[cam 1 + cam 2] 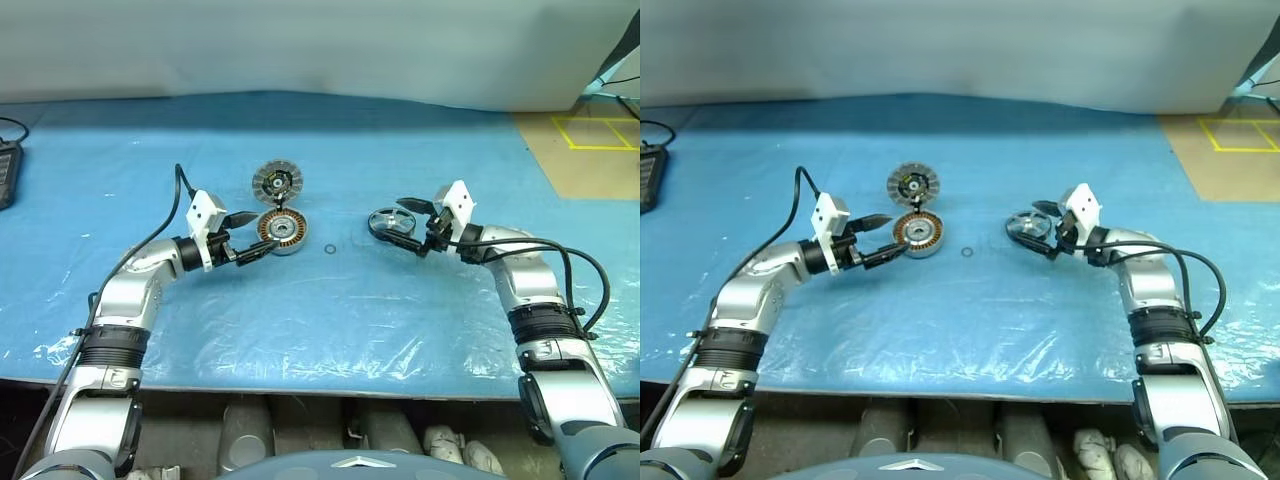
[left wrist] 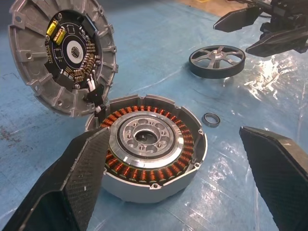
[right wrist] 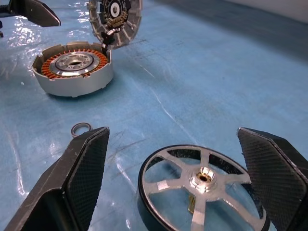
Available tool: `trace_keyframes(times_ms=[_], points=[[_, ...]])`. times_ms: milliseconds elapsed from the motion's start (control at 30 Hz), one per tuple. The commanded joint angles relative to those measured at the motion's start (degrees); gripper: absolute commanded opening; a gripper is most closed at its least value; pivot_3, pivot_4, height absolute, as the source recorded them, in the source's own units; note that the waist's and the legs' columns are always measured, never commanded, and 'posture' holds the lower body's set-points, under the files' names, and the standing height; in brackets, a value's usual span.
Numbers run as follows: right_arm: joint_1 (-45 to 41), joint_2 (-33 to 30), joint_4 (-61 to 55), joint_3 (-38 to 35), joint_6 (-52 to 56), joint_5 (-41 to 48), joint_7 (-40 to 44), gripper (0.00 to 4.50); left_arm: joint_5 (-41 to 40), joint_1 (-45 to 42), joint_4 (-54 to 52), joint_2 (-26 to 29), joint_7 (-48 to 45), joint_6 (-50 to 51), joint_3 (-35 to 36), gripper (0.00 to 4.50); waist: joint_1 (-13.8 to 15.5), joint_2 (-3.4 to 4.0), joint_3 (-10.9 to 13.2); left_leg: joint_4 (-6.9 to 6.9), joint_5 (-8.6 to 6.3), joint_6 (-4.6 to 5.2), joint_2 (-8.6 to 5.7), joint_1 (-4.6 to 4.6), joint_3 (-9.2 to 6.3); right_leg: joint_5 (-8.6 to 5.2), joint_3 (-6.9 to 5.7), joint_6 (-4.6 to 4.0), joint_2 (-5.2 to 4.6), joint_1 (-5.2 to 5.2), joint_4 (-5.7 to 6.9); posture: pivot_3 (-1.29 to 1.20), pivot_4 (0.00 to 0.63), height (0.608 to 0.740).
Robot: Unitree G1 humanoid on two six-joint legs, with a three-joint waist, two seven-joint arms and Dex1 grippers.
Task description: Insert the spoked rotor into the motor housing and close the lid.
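The motor housing, a silver cup with copper windings, sits on the blue sheet left of centre. Its lid, a slotted silver disc, stands tilted up and open at the housing's far edge. My left gripper is open, level with the table, one finger on each side of the housing without closing on it. The spoked rotor, a dark wheel, lies flat to the right. Around it, my right gripper is open, its fingers flanking the rotor with gaps on both sides.
A small metal ring lies loose between housing and rotor. A black device sits at the far left edge. A tan board with yellow tape adjoins the back right. The blue plastic sheet covers the table to its front edge.
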Motion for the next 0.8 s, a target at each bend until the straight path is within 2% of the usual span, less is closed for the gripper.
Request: trace_keyframes(times_ms=[33, 200, 433, 800], points=[[-0.6, 0.0, -0.1, -0.3, -1.7, 0.3, 0.3, 4.44, 1.1, -1.3, -0.9, 0.2, -0.4, -1.2, -1.4, 4.5, 0.0, 0.0, 0.0, 0.01, 0.0, 0.0, 0.0, -0.01, 0.0, 0.0, 0.0, 0.0, 0.0, 0.0, 0.0, 0.0, 0.15, 0.74], [0.0, 0.0, 0.0, -0.4, -2.2, 0.2, 0.1, 4.44, 6.1, -2.5, -0.3, 3.8, -4.3, -4.1, -6.0, 4.5, 0.0, 0.0, 0.0, 0.01, 0.0, 0.01, 0.01, 0.0, 0.0, 0.0, 0.01, 0.0, 0.01, 0.0, 0.01, 0.0, 0.15, 0.74], [0.5, 0.4, 1.2, -0.6, -3.7, 0.0, -0.3, 4.44, 13.3, -12.3, 8.4, 9.1, -13.6, -13.4, -12.2, 4.5, 0.1, 0.0, 0.0, 0.04, 0.02, -0.03, -0.03, 0.04, 0.0, 0.0, 0.04, 0.0, -0.01, 0.01, 0.06, 0.0, 0.15, 0.74], [1.8, 1.2, 0.3, -1.0, -4.8, 0.3, -2.0, 4.44, 22.0, -34.4, 36.9, 4.9, -30.5, -32.5, -20.3, 4.5, 0.5, 0.01, 0.0, 0.02, 0.07, -0.12, -0.06, 0.01, -0.01, 0.01, 0.03, 0.01, -0.02, 0.01, 0.06, 0.0, 0.15, 0.74]])
